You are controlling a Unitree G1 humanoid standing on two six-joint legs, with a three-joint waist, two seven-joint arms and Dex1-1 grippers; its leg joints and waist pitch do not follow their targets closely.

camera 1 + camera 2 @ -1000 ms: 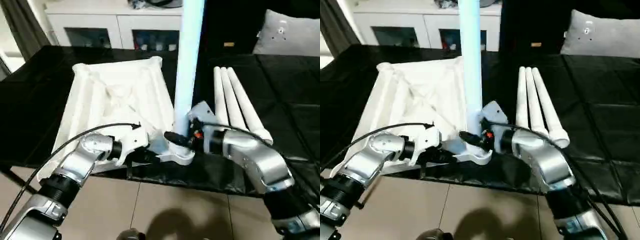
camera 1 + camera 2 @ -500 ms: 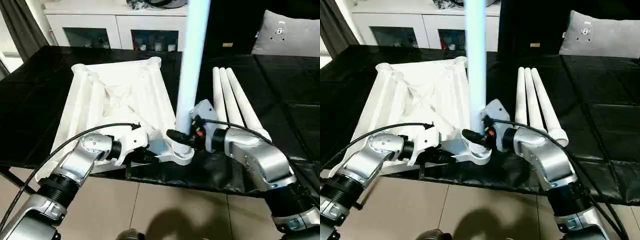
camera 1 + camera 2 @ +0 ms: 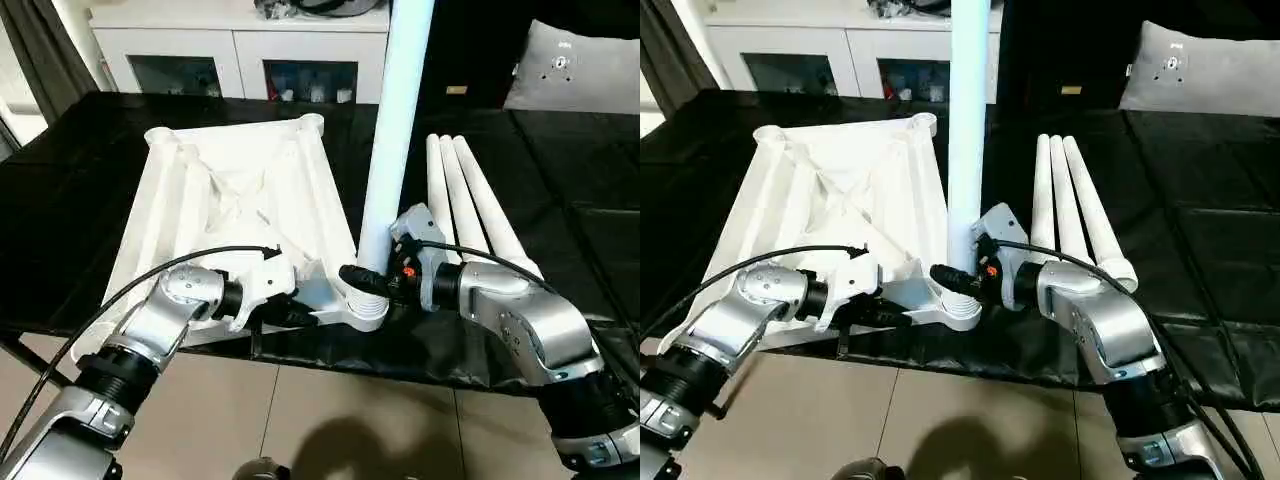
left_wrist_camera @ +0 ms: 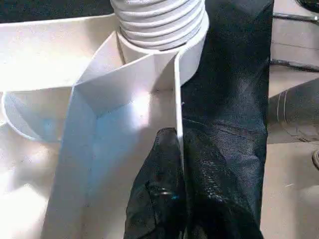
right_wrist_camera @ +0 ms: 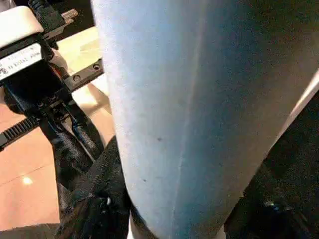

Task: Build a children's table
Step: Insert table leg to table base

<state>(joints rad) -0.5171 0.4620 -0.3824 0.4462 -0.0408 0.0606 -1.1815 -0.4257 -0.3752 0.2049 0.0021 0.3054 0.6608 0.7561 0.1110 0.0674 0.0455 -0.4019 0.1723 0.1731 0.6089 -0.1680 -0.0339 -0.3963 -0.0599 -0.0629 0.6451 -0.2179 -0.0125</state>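
At the near edge of the black-covered tabletop (image 3: 90, 150), close to the middle, the white table top (image 3: 240, 200) lies ribbed side up, and one leg (image 3: 390, 150) stands in its near right corner socket (image 3: 362, 305). The right pincer (image 3: 368, 283) pinches that leg low down, just above the socket; the left pincer (image 3: 295, 312) grips the panel's near rim beside the same socket, holding it down. From the left wrist, ribbed threads on the leg's foot (image 4: 159, 20) show above the socket's lip, so the leg looks not fully seated, I judge. It leans slightly away from the panel toward the right.

To do this well, I would bring the leg upright over the socket before turning, since a tilted start may cross the threads. The left pincer should keep the rim pinned so the panel does not spin or lift. Three spare legs (image 3: 470, 200) lie side by side just to the right, touching one another, within easy reach.
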